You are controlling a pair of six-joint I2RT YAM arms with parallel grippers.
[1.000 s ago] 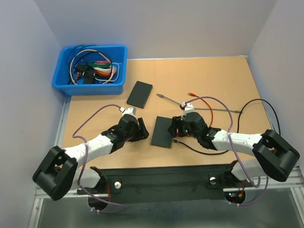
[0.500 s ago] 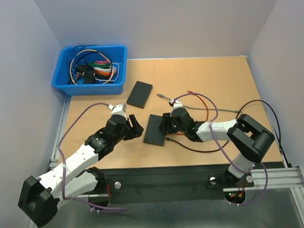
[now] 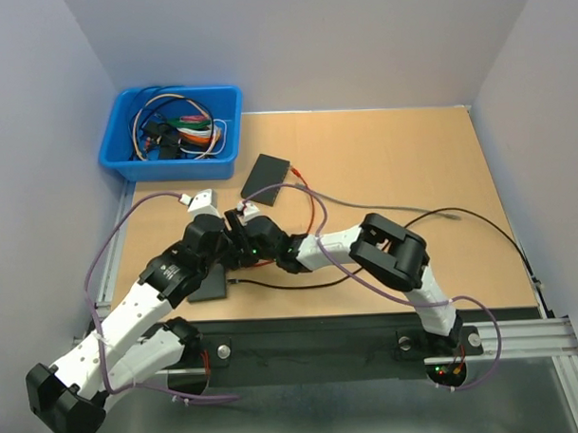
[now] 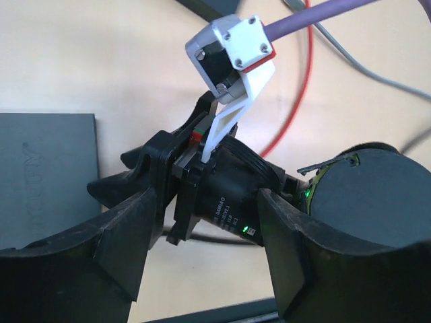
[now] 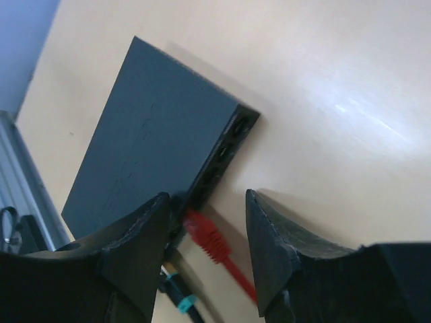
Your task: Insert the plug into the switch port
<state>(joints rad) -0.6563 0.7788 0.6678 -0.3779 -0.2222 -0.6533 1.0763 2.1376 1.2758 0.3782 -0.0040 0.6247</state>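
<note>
Table (image 3: 410,155): switch (image 5: 155,148) dragged left; red plug (image 5: 205,235) now at port (image 5: 219,158).

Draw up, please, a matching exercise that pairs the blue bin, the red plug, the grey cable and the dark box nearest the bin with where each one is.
Things:
1. blue bin
2. red plug
3. grey cable
4. far dark box

Places:
A. at the port face of the switch
B. beside the bin's near right corner
C. far left corner of the table
D. trailing rightward from the table's middle

Pairs: 1-C, 2-A, 3-D, 4-B
</note>
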